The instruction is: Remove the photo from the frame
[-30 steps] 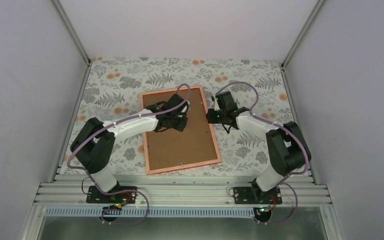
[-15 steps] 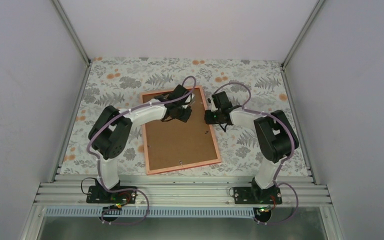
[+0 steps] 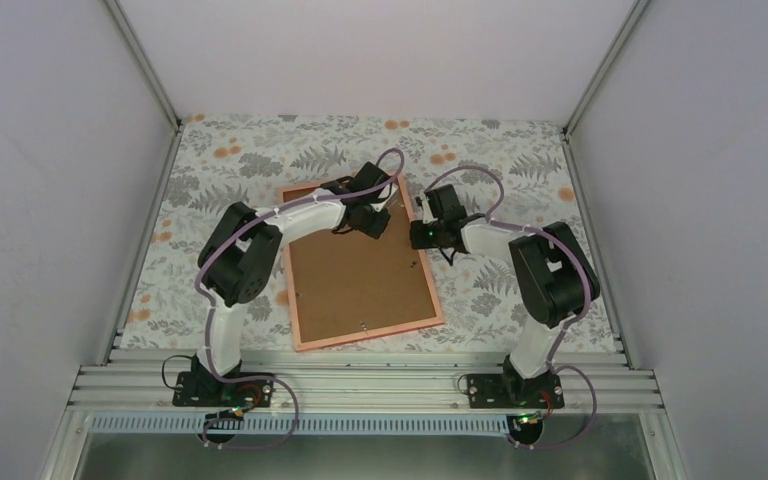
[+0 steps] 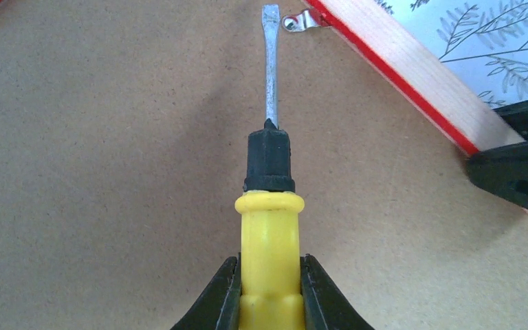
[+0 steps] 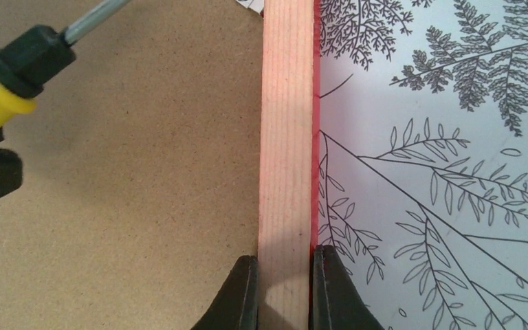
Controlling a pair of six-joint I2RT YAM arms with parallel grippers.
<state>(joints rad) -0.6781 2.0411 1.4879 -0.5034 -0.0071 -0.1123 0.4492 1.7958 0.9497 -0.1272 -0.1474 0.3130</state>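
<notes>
Two tools share this job, and each sits where it does for a reason. Your left tool [image 4: 270, 299] is closed narrowly around the moulded yellow handle of a flat-blade screwdriver [image 4: 269, 172]. Its thin grey steel blade points across the brown board toward a small bent metal tab [image 4: 301, 22] at the inner edge of the rail. The tip lies just beside the tab, and I cannot tell whether it touches. To me that looks like lining up to lever the tab aside, since such tabs usually pin a backing in place.

Your right tool [image 5: 285, 292] is clamped on the right rail [image 5: 285, 137] of the frame [image 3: 360, 275], one finger on the inner side and one on the red-painted outer side. I judge this grip is there to steady the frame against the prying push.

You have the frame lying face down on the desk [image 5: 440, 172], which wears a cloth printed with ferns. The rail's back is pale bare wood with straight grain, and the backing board [image 4: 110, 172] is matte, fibrous hardboard. You cannot see the photo; it is presumably under that board, inside the frame.
</notes>
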